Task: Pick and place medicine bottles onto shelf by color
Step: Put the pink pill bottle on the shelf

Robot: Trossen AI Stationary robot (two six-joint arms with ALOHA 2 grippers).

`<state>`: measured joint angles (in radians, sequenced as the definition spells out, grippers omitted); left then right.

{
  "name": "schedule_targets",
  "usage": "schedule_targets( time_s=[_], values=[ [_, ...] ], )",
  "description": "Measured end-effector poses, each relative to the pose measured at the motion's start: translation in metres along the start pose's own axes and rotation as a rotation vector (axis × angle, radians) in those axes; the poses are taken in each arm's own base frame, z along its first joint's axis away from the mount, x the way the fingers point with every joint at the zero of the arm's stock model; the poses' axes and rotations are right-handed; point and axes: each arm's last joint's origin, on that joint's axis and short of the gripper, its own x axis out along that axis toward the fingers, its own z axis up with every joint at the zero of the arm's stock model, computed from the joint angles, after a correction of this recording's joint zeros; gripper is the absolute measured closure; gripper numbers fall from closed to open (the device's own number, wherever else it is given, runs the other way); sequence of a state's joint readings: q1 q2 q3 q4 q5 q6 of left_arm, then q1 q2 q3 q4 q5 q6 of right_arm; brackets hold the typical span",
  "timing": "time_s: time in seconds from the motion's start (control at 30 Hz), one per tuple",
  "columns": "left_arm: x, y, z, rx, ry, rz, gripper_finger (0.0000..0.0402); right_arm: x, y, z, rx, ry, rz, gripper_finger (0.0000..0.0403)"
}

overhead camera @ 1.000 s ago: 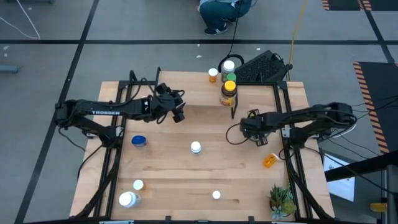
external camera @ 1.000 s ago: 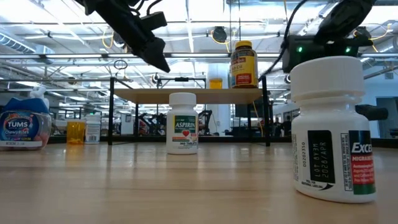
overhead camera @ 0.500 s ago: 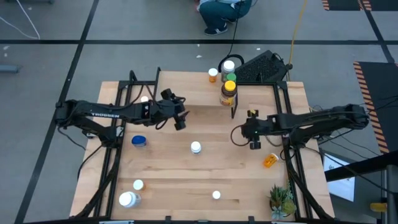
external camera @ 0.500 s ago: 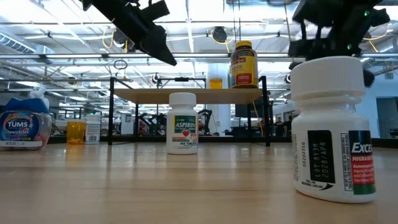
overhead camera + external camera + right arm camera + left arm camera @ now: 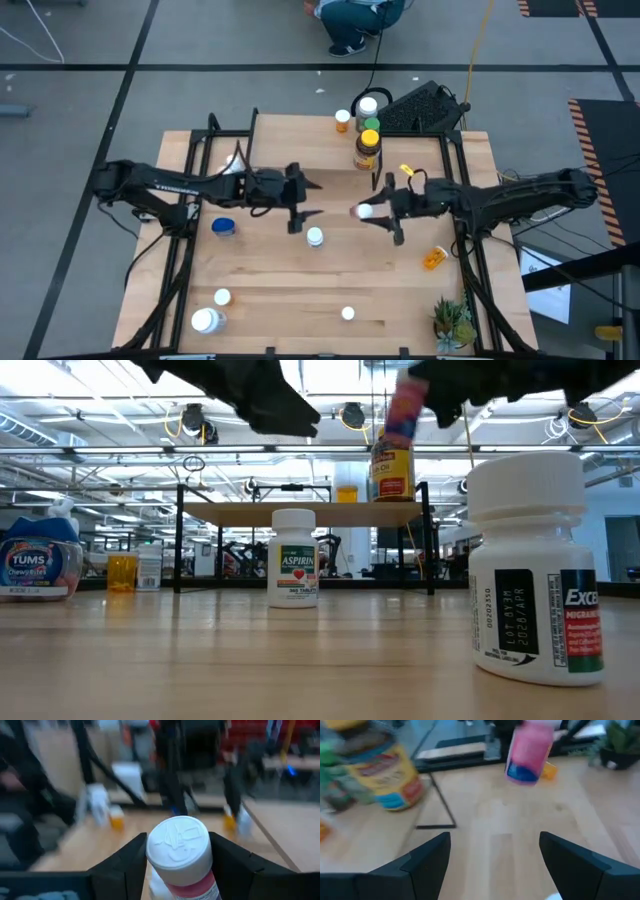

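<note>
High view, by size:
Shelf (image 5: 405, 125): far side of table, amber bottle (image 5: 367, 150) on it.
Left gripper (image 5: 304, 199): near the shelf, fingers spread wide, grasping nothing.
Right gripper (image 5: 378, 213): just before the shelf, clenched on pink bottle (image 5: 364, 211), lifted off table.
Aspirin bottle (image 5: 315, 237): upright, between grippers.
</note>
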<state>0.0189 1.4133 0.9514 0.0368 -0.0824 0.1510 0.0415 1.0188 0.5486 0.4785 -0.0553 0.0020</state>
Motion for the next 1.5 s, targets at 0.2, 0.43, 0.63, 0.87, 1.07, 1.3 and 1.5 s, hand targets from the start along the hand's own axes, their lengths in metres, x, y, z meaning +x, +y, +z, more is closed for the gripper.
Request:
schedule_targets(
  time_s=[0.2, 0.43, 0.63, 0.87, 1.07, 1.3, 1.5],
  values=[
    [0.019, -0.014, -0.004, 0.038, -0.029, -0.034, 0.0092, 0.011, 0.001, -0.015, 0.088, -0.123, 0.009, 0.0223],
    [0.04, -0.022, -0.01, 0.041, -0.084, -0.108, 0.0092, 0.018, 0.0, -0.021, 0.101, -0.121, -0.014, 0.0223],
    [0.05, -0.021, -0.011, 0.036, -0.151, -0.133, 0.0092, 0.018, -0.002, -0.022, 0.093, -0.115, -0.021, 0.0224],
    [0.056, -0.019, -0.011, 0.013, -0.203, -0.189, 0.0092, 0.023, -0.002, -0.029, 0.111, -0.086, -0.021, 0.0223],
    [0.064, -0.02, -0.012, 0.015, -0.207, -0.208, 0.0096, 0.039, -0.002, -0.028, 0.115, -0.071, 0.006, 0.0224],
    [0.063, -0.02, -0.012, 0.018, -0.178, -0.207, 0.0195, 0.047, -0.002, -0.025, 0.108, -0.077, 0.033, 0.0221],
    [0.062, -0.019, -0.013, 0.04, -0.169, -0.2, 0.024, 0.047, -0.002, -0.024, 0.111, -0.08, 0.036, 0.0221]
  ],
)
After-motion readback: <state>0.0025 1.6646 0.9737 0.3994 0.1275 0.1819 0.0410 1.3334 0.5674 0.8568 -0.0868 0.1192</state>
